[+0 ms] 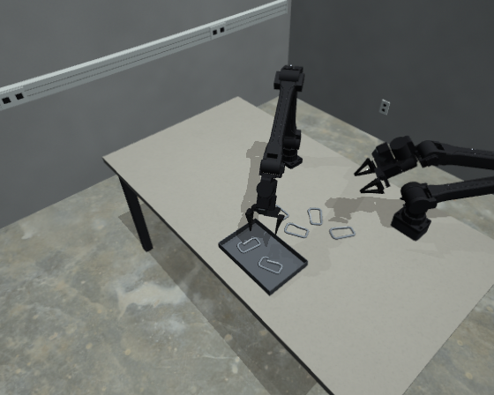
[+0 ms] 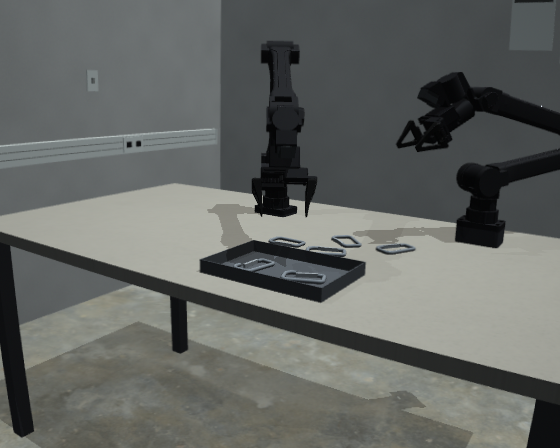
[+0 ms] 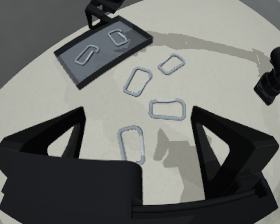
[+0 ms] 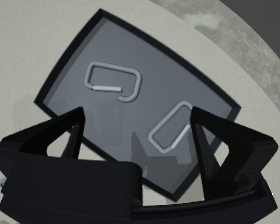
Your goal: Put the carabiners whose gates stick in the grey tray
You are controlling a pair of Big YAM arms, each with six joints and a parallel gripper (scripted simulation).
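Note:
The grey tray (image 1: 288,279) (image 2: 262,286) (image 4: 177,195) holds two carabiners. One (image 1: 270,270) (image 4: 113,66) has its gate standing inward, open. The other (image 1: 243,251) also shows its gate inward; my finger partly hides it in the right wrist view. Several others lie outside the tray: one (image 1: 295,234) (image 3: 130,80) near it, one (image 1: 310,217) (image 3: 166,118) farther back, one (image 1: 342,237) (image 3: 122,145) nearest the left arm, and one (image 3: 166,60) beyond. Their gates look about closed. My right gripper (image 1: 264,231) (image 2: 284,215) (image 4: 137,112) is open and empty above the tray's back edge. My left gripper (image 1: 358,182) (image 2: 408,148) (image 3: 138,112) is open and empty, raised.
The left arm's base (image 1: 410,222) (image 2: 480,231) stands right of the loose carabiners in the top and exterior views. The right arm's base (image 1: 292,160) (image 2: 276,207) stands at the back. The tray lies near the table's front edge, with floor beyond. The loose carabiners lie close together.

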